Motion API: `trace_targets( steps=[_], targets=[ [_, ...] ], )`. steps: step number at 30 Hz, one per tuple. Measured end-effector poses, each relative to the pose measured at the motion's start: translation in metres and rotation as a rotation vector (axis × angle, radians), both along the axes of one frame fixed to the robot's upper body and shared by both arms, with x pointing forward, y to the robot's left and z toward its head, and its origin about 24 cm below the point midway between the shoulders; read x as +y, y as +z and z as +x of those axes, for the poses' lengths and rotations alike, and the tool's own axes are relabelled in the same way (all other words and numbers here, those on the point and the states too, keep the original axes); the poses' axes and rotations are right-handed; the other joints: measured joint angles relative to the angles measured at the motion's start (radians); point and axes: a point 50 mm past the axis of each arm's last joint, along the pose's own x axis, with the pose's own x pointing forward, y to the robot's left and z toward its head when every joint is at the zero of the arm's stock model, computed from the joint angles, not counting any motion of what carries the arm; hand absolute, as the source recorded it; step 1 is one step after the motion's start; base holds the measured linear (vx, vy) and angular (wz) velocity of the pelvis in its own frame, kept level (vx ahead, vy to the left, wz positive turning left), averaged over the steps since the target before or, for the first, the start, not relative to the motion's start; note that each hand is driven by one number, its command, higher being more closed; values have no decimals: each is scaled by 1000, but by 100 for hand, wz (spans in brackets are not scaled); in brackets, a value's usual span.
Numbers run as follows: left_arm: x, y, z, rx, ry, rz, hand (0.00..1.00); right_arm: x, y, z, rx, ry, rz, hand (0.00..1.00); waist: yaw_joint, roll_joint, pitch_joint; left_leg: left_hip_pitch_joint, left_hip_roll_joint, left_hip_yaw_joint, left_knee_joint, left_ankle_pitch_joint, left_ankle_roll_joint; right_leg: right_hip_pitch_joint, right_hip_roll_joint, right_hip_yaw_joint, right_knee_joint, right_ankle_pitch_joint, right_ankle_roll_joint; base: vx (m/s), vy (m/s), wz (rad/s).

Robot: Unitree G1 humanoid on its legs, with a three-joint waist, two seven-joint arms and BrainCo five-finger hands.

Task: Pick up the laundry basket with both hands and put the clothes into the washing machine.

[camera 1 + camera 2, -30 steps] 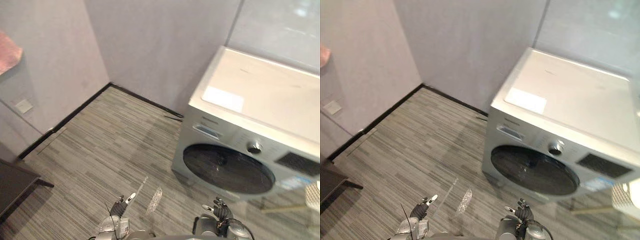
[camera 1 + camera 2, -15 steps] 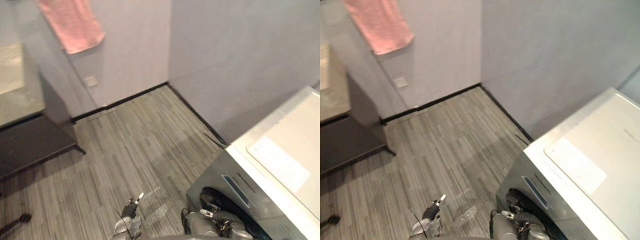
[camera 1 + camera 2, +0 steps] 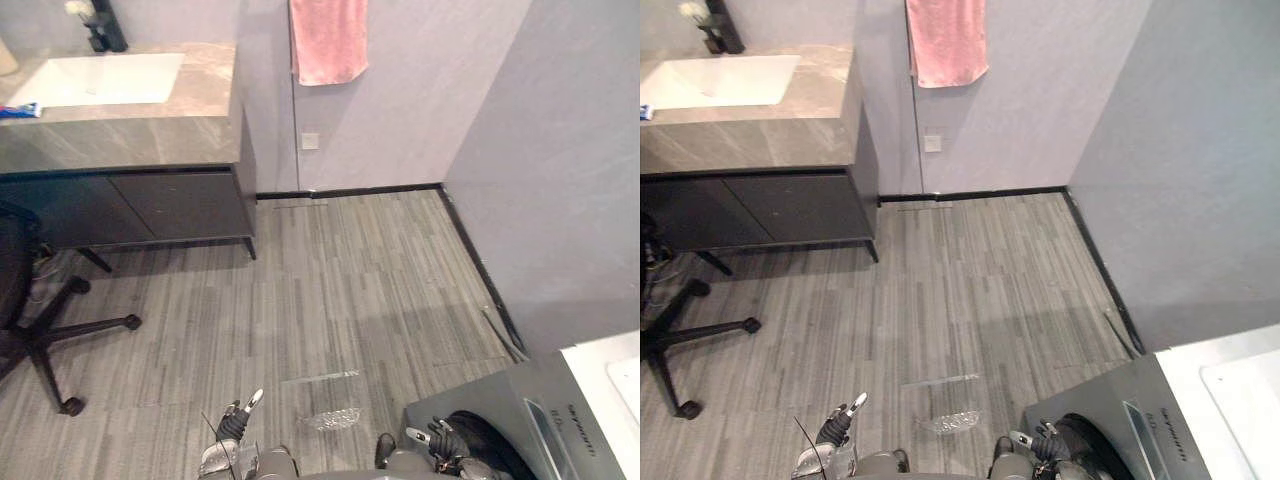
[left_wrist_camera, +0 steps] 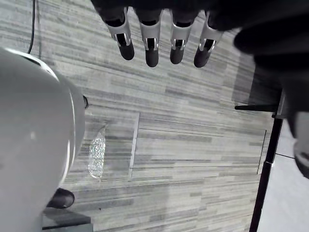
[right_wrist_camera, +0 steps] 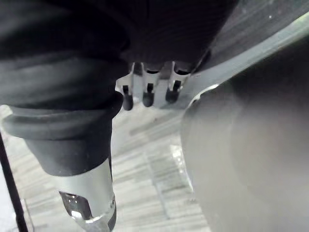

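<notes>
The silver washing machine (image 3: 545, 420) stands at the lower right corner, its dark round door (image 3: 483, 446) partly in sight. My left hand (image 3: 236, 422) hangs low at the bottom edge over the grey floor; in the left wrist view its fingers (image 4: 151, 42) are straight and hold nothing. My right hand (image 3: 444, 439) hangs low just in front of the machine's door. In the right wrist view its fingers (image 5: 147, 93) and thumb (image 5: 89, 205) are relaxed and empty.
A stone vanity top (image 3: 150, 125) with a white sink (image 3: 95, 78) over a dark cabinet (image 3: 160, 205) fills the upper left. A pink towel (image 3: 328, 38) hangs on the far wall. A black office chair (image 3: 40, 335) stands at the left. A grey wall (image 3: 570, 170) rises on the right.
The whole picture has swung to the left, so the camera has turned: the washing machine has slid into the lower right corner and the vanity and chair have come into view. Both hands stay low.
</notes>
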Motion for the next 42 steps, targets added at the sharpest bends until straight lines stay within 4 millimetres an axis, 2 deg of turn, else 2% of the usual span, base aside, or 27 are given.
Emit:
trace_targets(
  steps=[1, 3, 4, 5, 8, 10, 11, 12, 13, 14, 15, 16, 17, 19, 20, 22, 23, 24, 25, 28, 29, 30, 32, 37, 42],
  targets=[
    [-3, -2, -3, 17, -14, -3, 0, -1, 0, 0, 0, -3, -7, 0, 0, 6, 0, 4, -10, 9, 8, -12, 18, -3, -17, 7, 17, -9, 11, 4, 133, -7],
    [-2, -3, -7, 34, -53, 15, 0, 0, 0, 1, -1, -4, -10, 0, -1, 0, -2, 31, -42, 27, 7, -38, 40, -20, -54, 31, 88, -49, 25, 17, 126, -10],
    [-2, -3, -7, 37, -65, 21, 0, 1, 1, 2, -4, 0, -8, 0, -3, -3, 0, 42, -53, 29, 6, -44, 47, -23, -66, 39, 113, -61, 19, 46, 138, -18],
    [-1, -3, -8, 41, -81, 28, 0, 2, 1, 4, -6, 17, -8, 0, -8, -9, -3, 60, -67, 41, -1, -50, 47, -48, -81, 55, 173, -80, -12, 63, 129, -24],
    [3, -5, -16, 65, -99, 45, 0, 9, 1, 6, -18, 54, -4, 0, -18, -28, -14, 99, -87, 50, -35, -45, 57, -88, -94, 74, 264, -75, -27, 100, 86, -20],
    [5, -5, -17, 68, -100, 51, 0, 11, 1, 5, -17, 66, 1, 0, -26, -22, -15, 131, -78, 43, -65, -38, 58, -102, -74, 78, 288, -93, -52, 189, 3, -3],
    [6, -4, -15, 63, -100, 52, 0, 11, 1, 5, -17, 72, 3, 0, -28, -20, -14, 138, -49, 41, -72, -37, 56, -104, -14, 79, 275, -126, -58, 135, -93, 2],
    [5, -4, -14, 63, -101, 51, 0, 11, 1, 6, -19, 80, 5, 0, -28, -16, -11, 142, -31, 38, -76, -34, 51, -105, 29, 82, 256, -133, -68, 159, -147, 6],
    [3, -5, -11, 68, -104, 45, 0, 12, 2, 8, -25, 98, 7, 0, -29, -6, -5, 157, 2, 27, -94, -25, 35, -107, 115, 95, 184, -129, -75, 156, -144, 19],
    [3, -6, -13, 77, -104, 44, 0, 13, 1, 5, -17, 97, 12, 0, -31, -18, -7, 166, 5, 10, -105, -17, 21, -94, 168, 115, 56, -66, -98, 163, -142, 35],
    [4, -6, -12, 75, -104, 44, 0, 13, 0, 3, -17, 84, 17, 0, -40, -25, -7, 170, -4, -7, -106, -16, 17, -78, 171, 130, 34, 18, -113, 191, -157, 52],
    [-7, -6, -7, 58, -101, 19, 0, 12, 1, 7, -24, 84, 12, 0, -43, -9, -2, 181, 8, -35, -120, -11, -1, -48, 182, 112, 31, 35, -110, 216, -172, 59],
    [-14, -6, -5, 44, -81, -7, 0, 11, 2, 7, -27, 88, 8, 0, -39, 1, 3, 202, 17, -41, -138, 6, -19, -28, 179, 95, 32, 14, -117, 182, -141, 49],
    [-19, -5, -2, 33, -62, -25, 0, 9, 2, 7, -27, 92, 1, 0, -28, 14, 10, 225, 27, -52, -138, 9, -25, 5, 179, 57, 47, -20, -124, 90, -113, 55],
    [-19, -5, -1, 28, -54, -27, 0, 9, 2, 7, -25, 106, -6, 0, -22, 12, 11, 220, 31, -63, -114, 9, -26, 15, 176, 38, 62, -37, -130, 57, -190, 85],
    [-17, -1, 4, -5, -32, -24, 0, 12, 1, 5, -20, 131, -10, 0, -10, -4, 16, 160, 43, -89, 41, 5, -32, 38, 167, -7, 84, -73, -138, -16, -156, 74],
    [-15, 1, 7, -22, -8, -23, 0, 13, 2, 5, -20, 153, -22, 0, 6, -6, 18, 106, 59, -92, 145, 4, -33, 50, 171, -19, 85, -82, -137, -58, -77, 37],
    [-16, 1, 7, -29, 4, -20, 0, 11, 2, 5, -18, 161, -31, 0, 15, -7, 20, 77, 77, -90, 193, 0, -31, 56, 180, -24, 78, -83, -135, -94, -57, 20],
    [-16, 1, 6, -30, 10, -19, 0, 10, 2, 4, -14, 161, -37, 0, 25, 3, 14, 75, 88, -87, 200, -10, -28, 59, 188, -34, 63, -82, -133, -89, -18, 8],
    [-18, 1, 4, -26, 28, -17, 0, 8, 1, 2, -9, 156, -47, 0, 29, 17, -11, 106, 89, -90, 41, -39, -41, 48, 210, -38, 1, -42, -123, -47, 19, 6],
    [-18, 0, 3, -21, 26, -5, 0, 9, 1, 2, 0, 149, -53, 0, 31, 12, -19, 120, 79, -81, -54, -35, -53, 32, 211, -31, -36, -11, -125, -22, 61, -7],
    [-14, 2, 6, -35, 19, 24, 0, 11, 0, 1, 7, 146, -50, 0, 34, -10, -24, 120, 61, -69, -102, -5, -48, 31, 203, -23, -82, 25, -124, -17, 69, -8],
    [-10, 1, 2, -16, -15, 68, 0, 12, -1, -1, 10, 127, -51, 0, 32, -16, -32, 133, 41, -63, -138, 15, -39, 40, 194, -11, -120, 58, -128, -6, 91, -15],
    [-12, -3, -6, 24, -109, 100, 0, 8, -2, -7, 24, 94, -45, 0, 27, -3, -58, 194, -10, -37, -245, 62, -14, 56, 161, 9, -157, 82, -105, 22, 106, -8],
    [-7, -3, -9, 32, -122, 101, 0, 7, -4, -11, 45, 91, -42, 0, 22, -3, -66, 211, -41, -32, -276, 75, -4, 87, 154, 21, -225, 121, -98, 11, 62, -5]
  ],
)
